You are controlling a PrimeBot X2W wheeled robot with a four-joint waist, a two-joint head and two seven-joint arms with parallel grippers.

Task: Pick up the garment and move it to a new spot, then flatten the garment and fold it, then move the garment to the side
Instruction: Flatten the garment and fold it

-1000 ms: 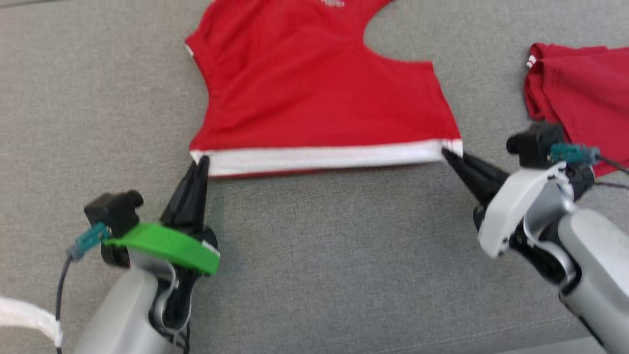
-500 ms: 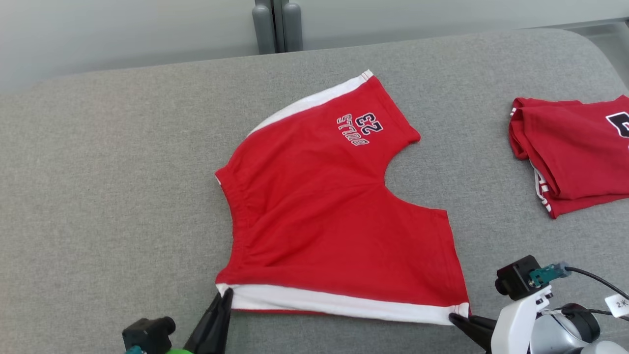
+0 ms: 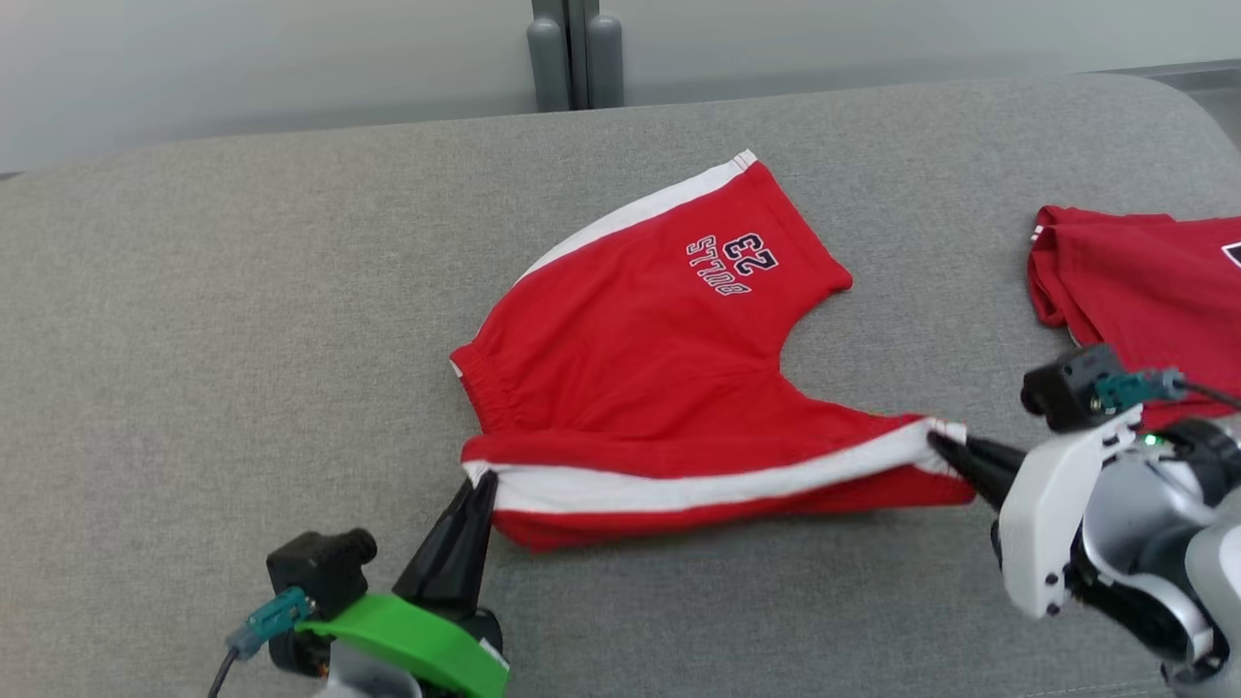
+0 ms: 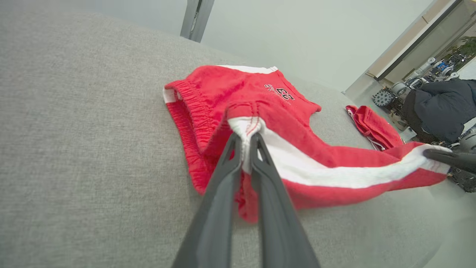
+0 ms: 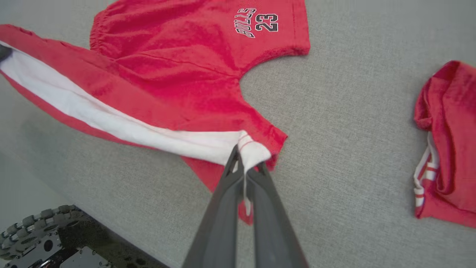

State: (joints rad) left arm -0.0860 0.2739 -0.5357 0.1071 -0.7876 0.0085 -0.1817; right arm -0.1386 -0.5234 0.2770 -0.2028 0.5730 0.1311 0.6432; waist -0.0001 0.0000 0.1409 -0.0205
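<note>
The garment [image 3: 640, 368] is a pair of red shorts with white side stripes and a "23" print, lying on the grey cushion. Its near white-striped edge is lifted off the surface and stretched between both grippers. My left gripper [image 3: 482, 482] is shut on the near-left corner, seen up close in the left wrist view [image 4: 245, 136]. My right gripper [image 3: 938, 444] is shut on the near-right corner [image 5: 243, 154]. The far leg of the garment [image 5: 208, 37] still rests flat.
A second red garment [image 3: 1134, 281] lies folded at the right of the cushion [image 3: 194, 339]. Grey posts [image 3: 574, 48] stand behind the cushion's far edge. A wheeled base [image 5: 37, 242] shows below the cushion's near edge.
Both grippers have raised the near striped edge off the cushion and carried it toward the far side, so it now hangs taut between them. The head camera has also tilted up.
</note>
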